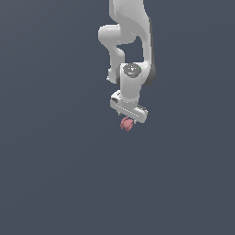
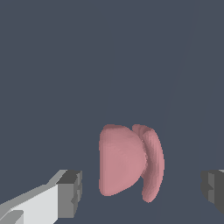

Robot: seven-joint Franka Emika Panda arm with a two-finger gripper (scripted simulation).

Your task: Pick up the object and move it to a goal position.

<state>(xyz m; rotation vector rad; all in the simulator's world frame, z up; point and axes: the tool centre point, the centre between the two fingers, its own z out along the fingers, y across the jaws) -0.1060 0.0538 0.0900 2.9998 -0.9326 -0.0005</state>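
I had the arm (image 1: 131, 41) hanging over the middle of the table (image 1: 50, 183), no edge or corner of which showed in either view, so I could not place things more closely than that. The gripper (image 1: 128, 120) pointed down, and the object (image 1: 126, 124), a small pinkish-red lump, peeked out just beneath its white bar.

In the wrist view the gripper (image 2: 142, 190) stood wide apart, one grey fingertip (image 2: 70, 192) on each side of the object (image 2: 129, 162), with a clear gap on both sides. Nothing was held. Whether the lump rested on the table I judged likely, but could not confirm.

My worries from there: the object sat nearer one fingertip than the other, so closing might shove it sideways before the far pad arrived. Its rounded, lobed shape could roll or squirt out under pressure. If the gripper was not low enough, the pads would pinch only the upper curve and the lump might slip free on the lift. I saw no goal marker, so the carry direction was unclear.
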